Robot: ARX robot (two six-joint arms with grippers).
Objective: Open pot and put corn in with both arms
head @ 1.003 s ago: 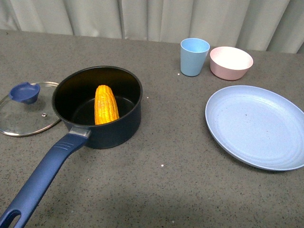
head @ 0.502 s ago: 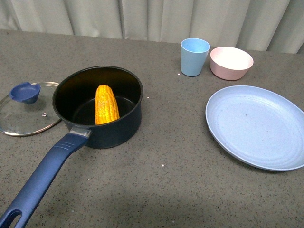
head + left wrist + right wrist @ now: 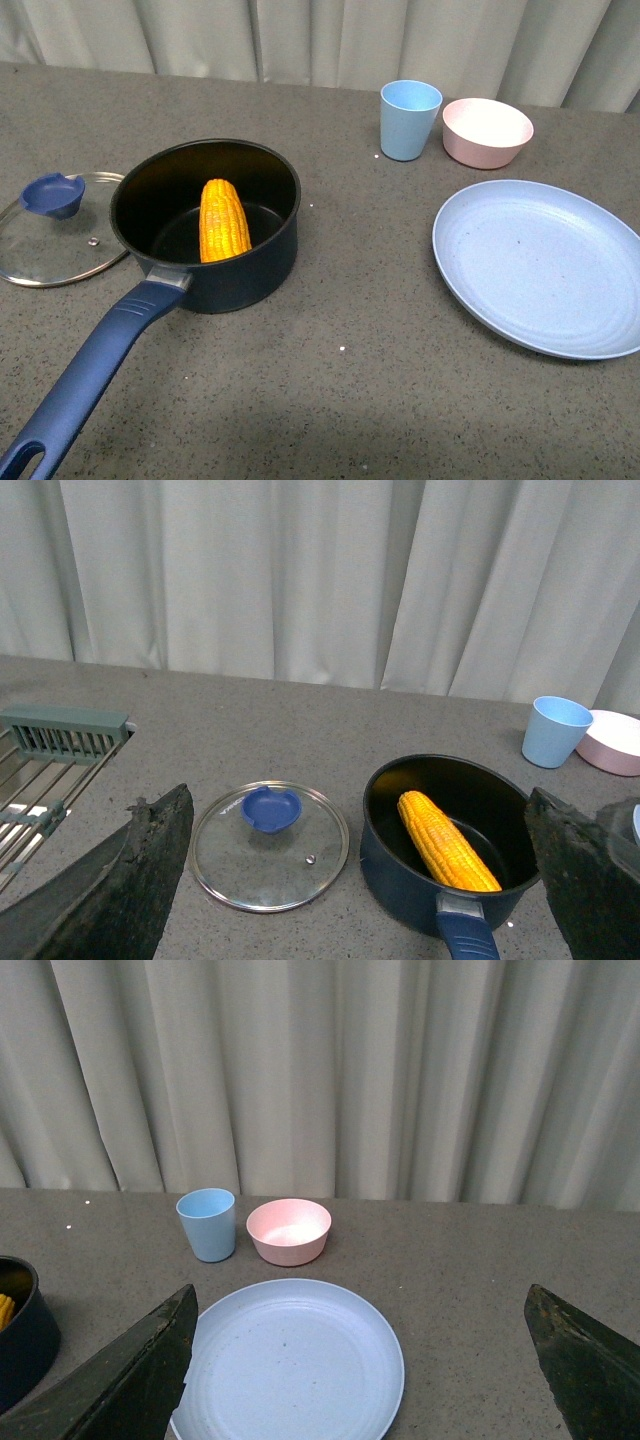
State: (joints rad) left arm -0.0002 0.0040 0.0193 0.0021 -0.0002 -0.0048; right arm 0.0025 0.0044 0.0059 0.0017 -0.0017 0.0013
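While both grippers stand spread wide and hold nothing, each wrist view shows only two dark fingertips at its lower corners — the left gripper (image 3: 355, 880) looks down on the pot and lid, the right gripper (image 3: 360, 1360) on the plate (image 3: 290, 1365), cup (image 3: 207, 1224) and bowl (image 3: 288, 1231). Neither arm appears in the front view.

From there, the pot (image 3: 262, 262) sits at about nine o'clock of the table's middle, its long handle (image 3: 95, 375) running toward seven o'clock. The corn (image 3: 222, 220) lies inside, leaning on the near wall. The lid (image 3: 45, 245) rests flat on the table at the pot's nine o'clock, knob up, its rim touching or just behind the pot — I cannot tell which.

By my judgement the task is done: pot open, corn in, nothing left but to keep the arms back.
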